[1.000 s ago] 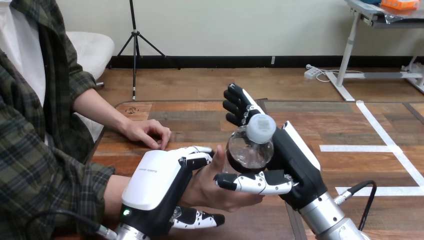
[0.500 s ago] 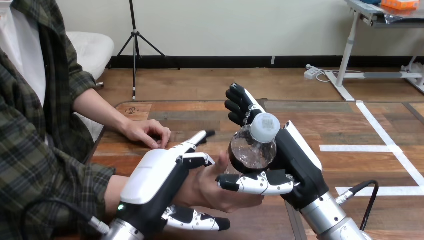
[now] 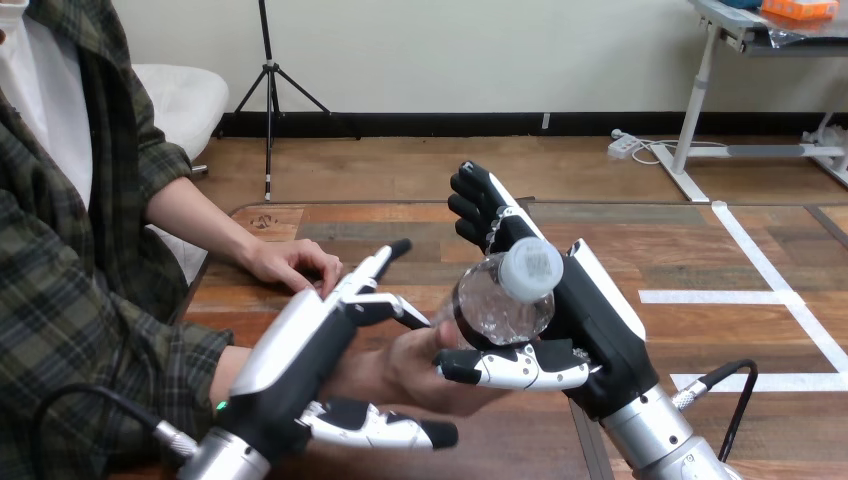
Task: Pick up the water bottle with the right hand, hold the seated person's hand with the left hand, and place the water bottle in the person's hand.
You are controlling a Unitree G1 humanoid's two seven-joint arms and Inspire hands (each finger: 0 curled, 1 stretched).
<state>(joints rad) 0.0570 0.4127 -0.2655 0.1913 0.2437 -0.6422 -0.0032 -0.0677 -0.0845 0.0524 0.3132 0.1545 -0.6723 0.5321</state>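
Placing step, likely. Right robot hand (image 3: 592, 330) open beside water bottle (image 3: 500, 305). Person's hand (image 3: 415, 372) holding bottle. Left robot hand (image 3: 295, 350) beside bottle, fingers straight, not clasping. Next move calling for gentle withdrawal.

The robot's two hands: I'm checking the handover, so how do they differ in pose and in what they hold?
The left hand lies over the person's hand, fingers mostly straight, thumb beneath; the right hand is open beside the water bottle. The left hand's white back faces the camera; the right hand shows mostly black. Both are at the person's hand.
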